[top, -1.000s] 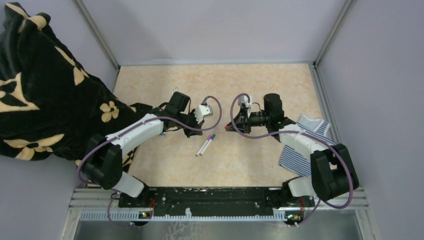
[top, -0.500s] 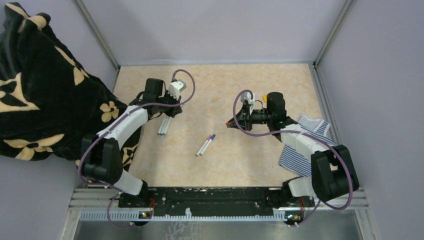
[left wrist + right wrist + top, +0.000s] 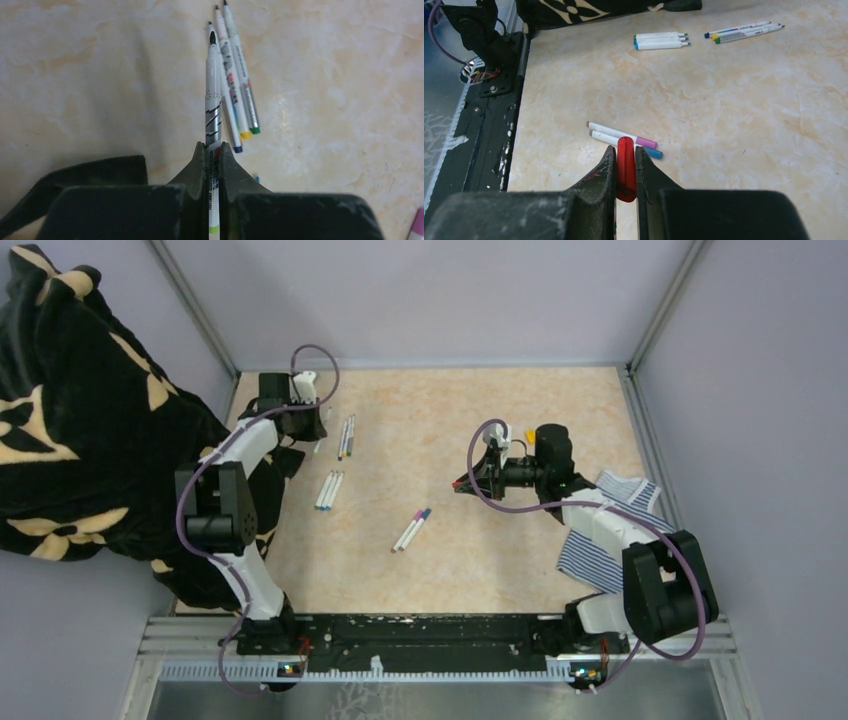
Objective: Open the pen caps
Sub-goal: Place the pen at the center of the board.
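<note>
The left end effector (image 3: pixel 213 151) is clamped on a white pen (image 3: pixel 213 95), whose bare tip points away, beside three pens (image 3: pixel 241 95) lying together at the far left of the bench (image 3: pixel 480 570). The right end effector (image 3: pixel 626 156) grips a red cap (image 3: pixel 625 145) above mid-bench. Two pens (image 3: pixel 411 529), pink- and blue-ended, lie nearby.

Red cap (image 3: pixel 626 167) off in R gripper (image 3: pixel 626 151); uncapped pen (image 3: pixel 213 100) in L gripper (image 3: pixel 213 146); other pens (image 3: pixel 329 490) lying flat, grouped.
</note>
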### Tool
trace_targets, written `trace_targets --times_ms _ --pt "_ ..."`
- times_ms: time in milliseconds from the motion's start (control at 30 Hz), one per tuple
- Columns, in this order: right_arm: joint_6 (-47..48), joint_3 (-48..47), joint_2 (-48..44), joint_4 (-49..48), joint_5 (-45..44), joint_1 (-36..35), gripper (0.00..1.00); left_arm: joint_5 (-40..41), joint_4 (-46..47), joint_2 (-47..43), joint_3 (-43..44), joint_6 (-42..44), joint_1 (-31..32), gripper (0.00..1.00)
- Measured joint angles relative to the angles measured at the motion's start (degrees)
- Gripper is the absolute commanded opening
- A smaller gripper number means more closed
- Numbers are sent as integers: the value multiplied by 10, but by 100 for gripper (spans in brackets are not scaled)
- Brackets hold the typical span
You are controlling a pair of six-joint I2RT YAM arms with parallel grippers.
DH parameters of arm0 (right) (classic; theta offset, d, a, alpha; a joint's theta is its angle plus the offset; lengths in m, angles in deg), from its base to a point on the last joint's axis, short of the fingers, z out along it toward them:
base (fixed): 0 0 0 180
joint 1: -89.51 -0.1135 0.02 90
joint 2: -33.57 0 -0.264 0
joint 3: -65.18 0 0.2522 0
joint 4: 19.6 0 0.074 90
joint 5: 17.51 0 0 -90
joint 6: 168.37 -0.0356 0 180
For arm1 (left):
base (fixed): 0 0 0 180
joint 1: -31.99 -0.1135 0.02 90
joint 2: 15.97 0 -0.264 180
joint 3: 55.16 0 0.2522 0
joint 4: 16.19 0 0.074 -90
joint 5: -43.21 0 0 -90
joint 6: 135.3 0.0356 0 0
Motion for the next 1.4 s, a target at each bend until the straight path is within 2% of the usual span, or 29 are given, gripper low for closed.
trace_targets --times_ms 200,667,833,1400 --pt "-2 6 -1 -3 -1 0 0 -13 -5 67 46 -35 -33 0" --pt "-1 6 -1 -4 0 0 0 -74 -19 158 107 -82 -39 5" --pt "-1 6 -1 -4 0 0 0 -91 -20 172 109 -92 -40 10" --pt "-1 6 -1 -5 0 0 0 -106 -14 188 116 -111 -44 18"
